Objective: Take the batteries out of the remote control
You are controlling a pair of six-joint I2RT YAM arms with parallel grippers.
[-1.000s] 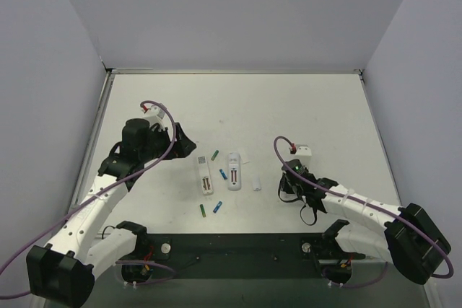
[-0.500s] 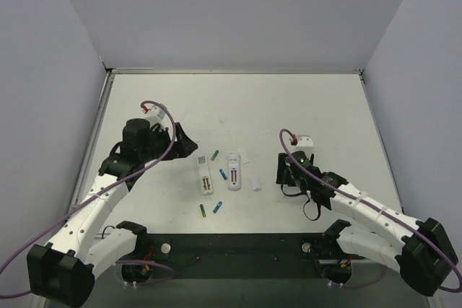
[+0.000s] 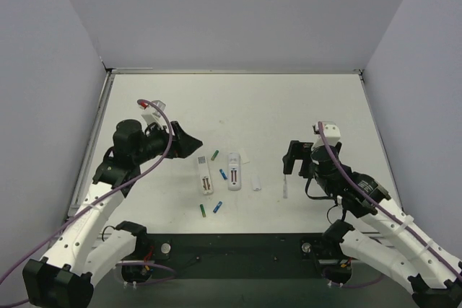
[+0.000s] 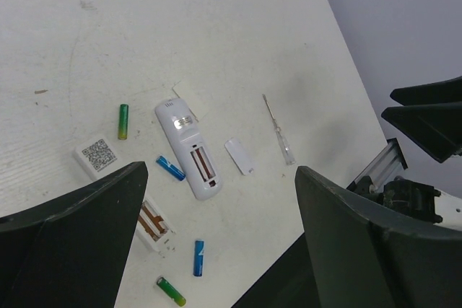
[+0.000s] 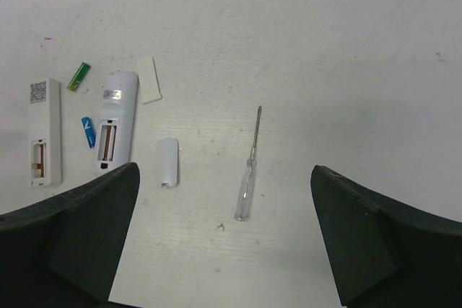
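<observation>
Overhead, the left gripper [image 4: 222,171] and right gripper [image 5: 224,169] hang spread wide, holding nothing. Beneath the left gripper, four batteries [image 4: 171,168] lie loose on the table [image 4: 216,19] beside two opened remotes [image 4: 189,149]; a screwdriver [image 5: 247,178] lies under the right gripper.

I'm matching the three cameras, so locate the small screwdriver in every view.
Top external: screwdriver lies right of centre, right of the rounded remote.
Left wrist: screwdriver centre-right, right of that remote.
Right wrist: screwdriver near the middle, remote at left.
Shared landmark: the rounded remote, with a loose white cover between it and the screwdriver.
</observation>
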